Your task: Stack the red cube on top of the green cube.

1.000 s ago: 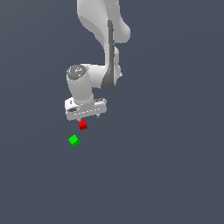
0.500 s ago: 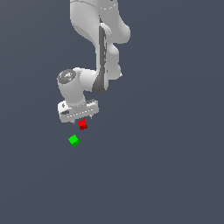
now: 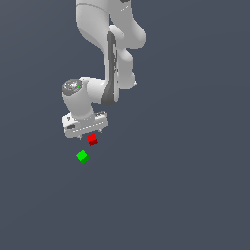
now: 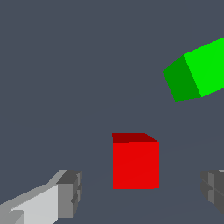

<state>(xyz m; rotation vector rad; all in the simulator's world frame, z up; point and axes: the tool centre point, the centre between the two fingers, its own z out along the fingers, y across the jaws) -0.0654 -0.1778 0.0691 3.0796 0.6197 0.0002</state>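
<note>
Open floor is seen all round the green cube (image 3: 82, 156); no obstacle is met on any side. The only thing nr it is the red cube (image 3: 92, 139), w/ a clear gap kept btwn them. In wrist view red cube (image 4: 135, 162) is flanked by fingertips (image 4: 69, 194), untouched, room left each side.

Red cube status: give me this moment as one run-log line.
phase: pre-grasp | gripper: open, fingers either side of red cube, not touching | green cube: apart, unstacked | stack: not done
</note>
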